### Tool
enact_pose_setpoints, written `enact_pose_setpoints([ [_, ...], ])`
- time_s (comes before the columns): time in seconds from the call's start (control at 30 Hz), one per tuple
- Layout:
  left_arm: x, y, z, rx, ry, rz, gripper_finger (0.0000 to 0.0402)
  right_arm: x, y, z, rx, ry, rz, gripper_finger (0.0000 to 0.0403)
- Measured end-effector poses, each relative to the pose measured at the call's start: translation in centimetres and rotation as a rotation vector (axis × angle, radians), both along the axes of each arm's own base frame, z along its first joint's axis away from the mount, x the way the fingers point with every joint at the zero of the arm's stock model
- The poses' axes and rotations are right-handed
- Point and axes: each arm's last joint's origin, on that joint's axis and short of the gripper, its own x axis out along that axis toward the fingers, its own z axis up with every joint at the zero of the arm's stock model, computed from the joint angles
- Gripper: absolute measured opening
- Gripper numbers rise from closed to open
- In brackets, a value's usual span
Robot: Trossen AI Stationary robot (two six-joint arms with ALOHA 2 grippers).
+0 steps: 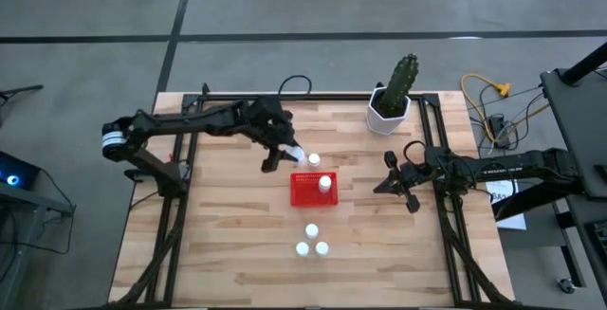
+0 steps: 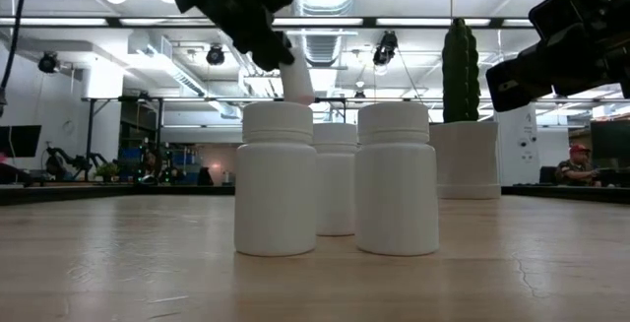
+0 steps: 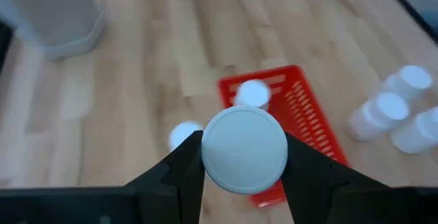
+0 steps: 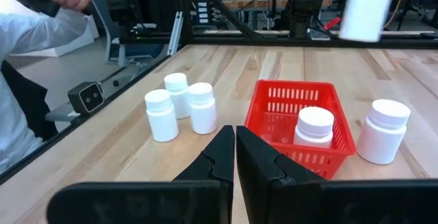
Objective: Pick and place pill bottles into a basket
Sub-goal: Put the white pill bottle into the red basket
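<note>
White pill bottles are gleaming, the slotted basket is glowing red, against pale striped wood table.

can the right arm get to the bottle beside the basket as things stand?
Probably yes. The right gripper is shut and empty right of the basket; the loose bottle stands unblocked, though the left gripper hovers nearby holding another.

Held bottle showing only its cap in the left wrist view, body hidden, top cut off in the right wrist view, basket wholly hidden behind three bottles in the low view, person cut at the edge
</note>
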Motion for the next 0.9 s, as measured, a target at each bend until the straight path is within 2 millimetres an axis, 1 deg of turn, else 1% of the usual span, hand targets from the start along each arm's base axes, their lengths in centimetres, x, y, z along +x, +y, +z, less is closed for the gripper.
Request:
enact_pose_setpoints([
  [0.13,0.8,-1.9,-0.5,-0.005,0.018,-0.067,0.0139,0.0,0.0,0.0,-0.001,0.000,0.000,0.0009],
  [0.23,1.8,-3.2,-1.4,-0.006,0.023,-0.113,0.0139,0.0,0.0,0.0,-0.001,0.000,0.000,0.0008],
  [0.33,2.9,-4.0,-2.4,-0.007,0.029,-0.143,0.0139,0.0,0.0,0.0,-0.003,0.000,0.000,0.0008],
  [0.43,3.9,-4.2,-3.7,-0.004,0.039,-0.150,0.0139,0.0,0.0,0.0,-0.002,0.002,0.000,0.0008],
  [0.7,6.0,-3.9,-7.3,-0.003,0.090,-0.147,0.0139,0.0,0.0,-0.2,0.001,0.018,0.000,0.0008],
  [0.8,6.4,-3.7,-8.2,0.036,0.125,-0.105,0.0139,0.0,0.0,-0.2,0.001,0.018,-0.001,0.0008],
  [0.9,6.8,-3.6,-8.7,0.057,0.137,-0.085,0.0139,0.0,0.0,-0.2,0.001,0.018,-0.001,0.0008],
])
